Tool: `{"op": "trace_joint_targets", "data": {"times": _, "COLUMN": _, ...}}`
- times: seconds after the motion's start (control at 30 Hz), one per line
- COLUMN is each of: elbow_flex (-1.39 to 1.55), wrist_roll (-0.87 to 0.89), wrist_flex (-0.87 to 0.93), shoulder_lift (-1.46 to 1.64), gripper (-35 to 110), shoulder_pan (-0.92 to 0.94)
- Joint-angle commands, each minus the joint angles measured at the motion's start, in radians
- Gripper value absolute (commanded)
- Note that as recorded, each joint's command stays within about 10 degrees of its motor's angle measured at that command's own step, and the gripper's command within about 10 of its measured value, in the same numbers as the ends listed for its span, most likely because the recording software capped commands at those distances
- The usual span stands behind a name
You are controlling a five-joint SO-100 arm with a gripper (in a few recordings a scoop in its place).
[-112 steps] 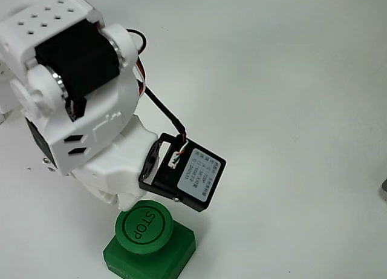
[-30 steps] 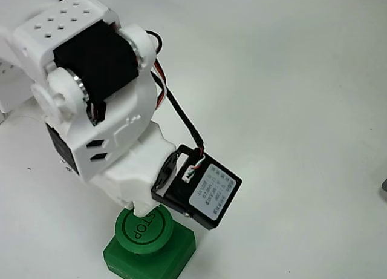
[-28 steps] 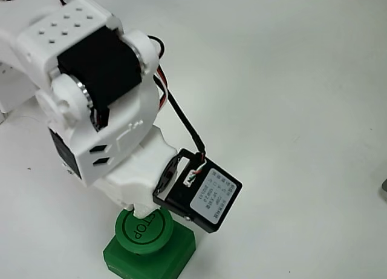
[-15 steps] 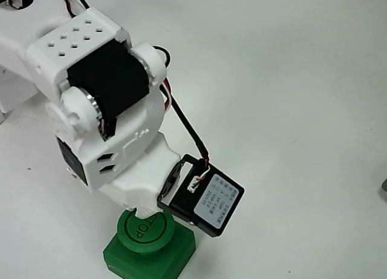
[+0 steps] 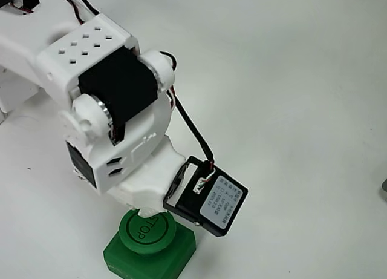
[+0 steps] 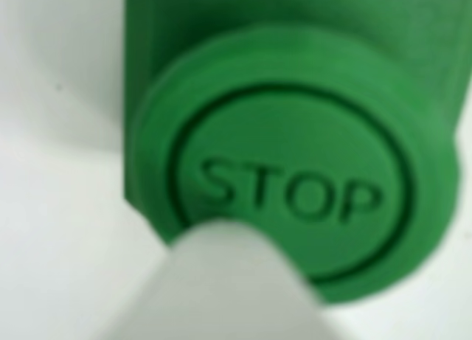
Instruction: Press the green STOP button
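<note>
The green STOP button [image 5: 146, 229] sits on the white surface [image 5: 290, 79] at the bottom of the fixed view. The white gripper [image 5: 144, 210] touches the cap's upper edge; in the wrist view its blurred tip overlaps the cap [image 6: 295, 170]. How far open it is, I cannot tell.

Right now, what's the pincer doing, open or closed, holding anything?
Pincer: open or closed cannot be told; its white tip sits at the STOP button cap's edge, with nothing seen held.
</note>
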Motion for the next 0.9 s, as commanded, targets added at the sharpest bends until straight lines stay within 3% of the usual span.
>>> {"op": "trace_joint_targets", "data": {"times": 0.0, "elbow_flex": 0.043, "wrist_roll": -0.003, "wrist_flex": -0.037, "shoulder_lift": 0.003, "gripper": 0, "shoulder_pan": 0.014}}
{"op": "trace_joint_targets", "data": {"times": 0.87, "elbow_flex": 0.114, "wrist_roll": -0.026, "wrist_flex": -0.034, "shoulder_lift": 0.153, "gripper": 0, "shoulder_pan": 0.014}}
